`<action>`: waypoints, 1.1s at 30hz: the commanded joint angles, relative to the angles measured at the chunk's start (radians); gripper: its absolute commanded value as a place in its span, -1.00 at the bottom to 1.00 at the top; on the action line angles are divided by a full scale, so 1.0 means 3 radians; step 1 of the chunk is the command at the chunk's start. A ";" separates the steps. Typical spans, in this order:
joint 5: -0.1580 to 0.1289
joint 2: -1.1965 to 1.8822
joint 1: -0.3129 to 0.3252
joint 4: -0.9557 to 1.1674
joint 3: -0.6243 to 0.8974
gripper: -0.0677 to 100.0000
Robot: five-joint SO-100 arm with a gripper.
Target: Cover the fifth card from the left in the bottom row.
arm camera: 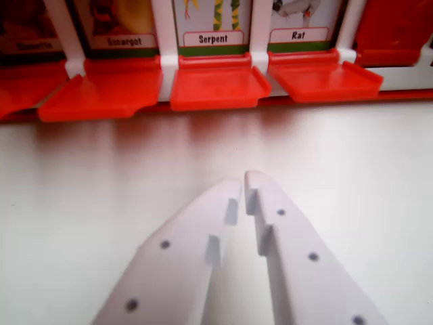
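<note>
A red and white game board stands along the top of the wrist view, its cards in white frames (258, 40). Four bottom-row cards show their labels: two blurred (125, 40), "Serpent" (212, 38) and "Rat" (298, 34). Red flaps lie folded down flat in front of them, under the blurred cards (101, 88), under Serpent (216, 84) and under Rat (325, 76). At the far right a raised red flap (392, 27) covers its card. My white gripper (243, 181) is shut, tips together with nothing between them, on the table a short way in front of the Serpent flap.
One lowered red flap (20, 91) shows at the left edge, below a card cut off by the frame. The white tabletop (365, 162) stretches between the board and my gripper.
</note>
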 commanded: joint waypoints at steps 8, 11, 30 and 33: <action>-0.0026 -0.0240 -0.0087 -0.0128 -0.0532 -1.00; -0.0036 -0.0312 -0.0097 -0.0138 -0.0578 -1.00; -0.0061 -0.0685 -0.0097 -0.0159 -0.1069 -1.00; -0.0051 -0.0711 -0.0097 -0.0112 -0.1186 -1.00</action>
